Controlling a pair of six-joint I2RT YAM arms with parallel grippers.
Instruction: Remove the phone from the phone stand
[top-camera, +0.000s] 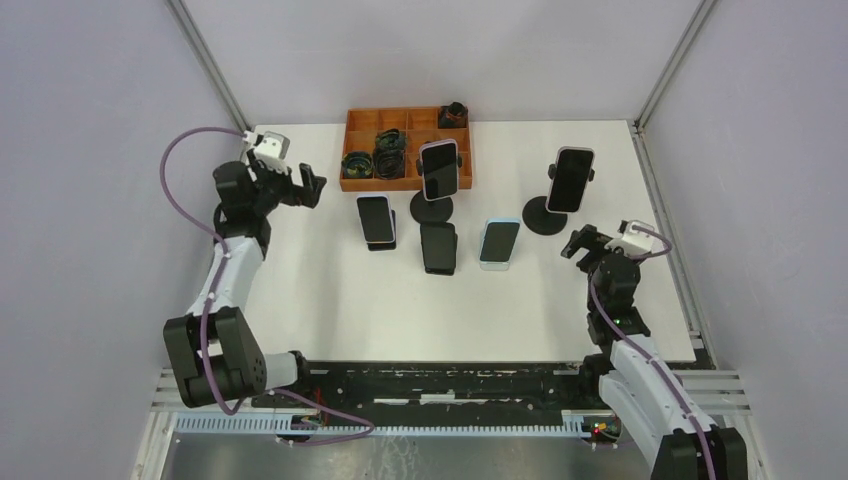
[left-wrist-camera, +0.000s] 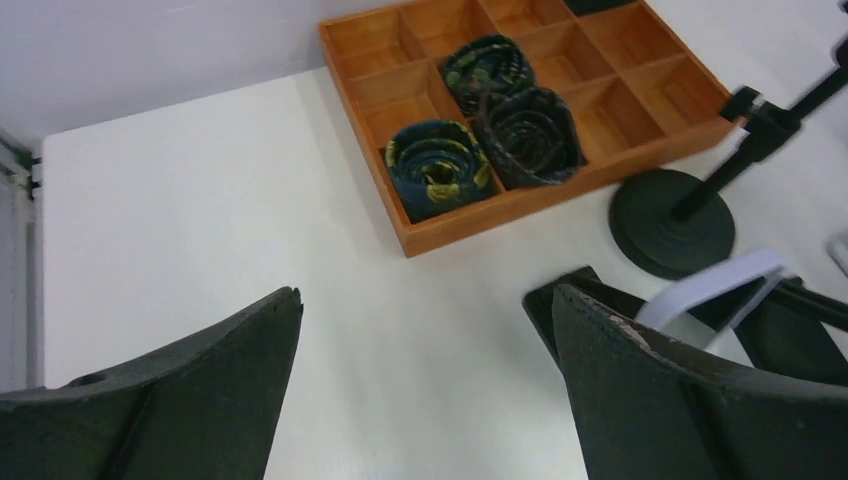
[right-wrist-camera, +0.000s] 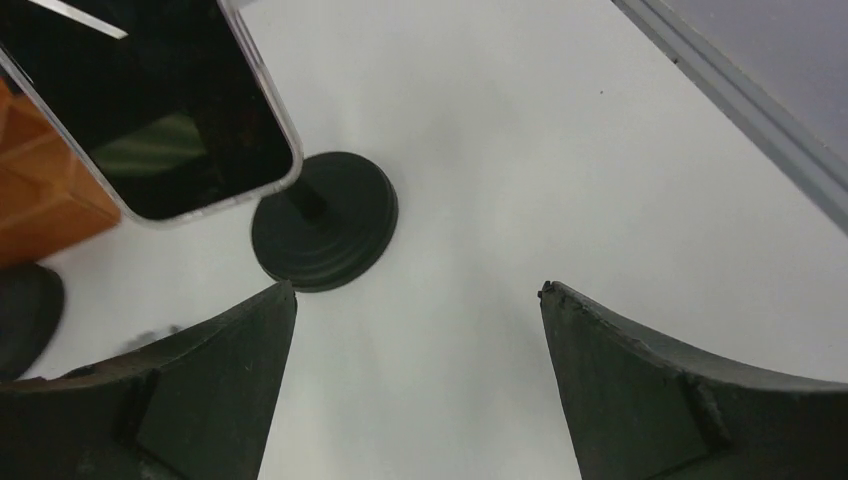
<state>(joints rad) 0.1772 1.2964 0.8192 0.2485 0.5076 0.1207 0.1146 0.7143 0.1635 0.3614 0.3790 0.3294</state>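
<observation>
nothing of the task is seen to be done yet: the phone (top-camera: 570, 180) is held upright in the clamp of its phone stand (top-camera: 546, 217) at the right of the bench (top-camera: 330, 300). nearest, the right jaws are carried low on the right arm (top-camera: 612, 300), just short of that stand, spread wide with nothing between them. in the right wrist view the phone (right-wrist-camera: 150, 110) is seen tilted above the stand's round base (right-wrist-camera: 325, 235), and only bare bench shows between the fingers. the approach, the grip on the phone's edges and the lift out of the clamp are all judged to be left. across the middle of the bench three more phones (top-camera: 376, 220) (top-camera: 438, 247) (top-camera: 499, 243) are set low; whether they are propped cannot be told. the blue-edged one lies near the stand and might be brushed. farther off, a second phone (top-camera: 439, 170) is held on a second stand (top-camera: 432, 210), just before a wooden tray (top-camera: 380, 184) of coiled bands (top-camera: 388, 150). the left jaws, carried on the left arm (top-camera: 235, 250), are likewise wide open and empty, near the tray's left end.
</observation>
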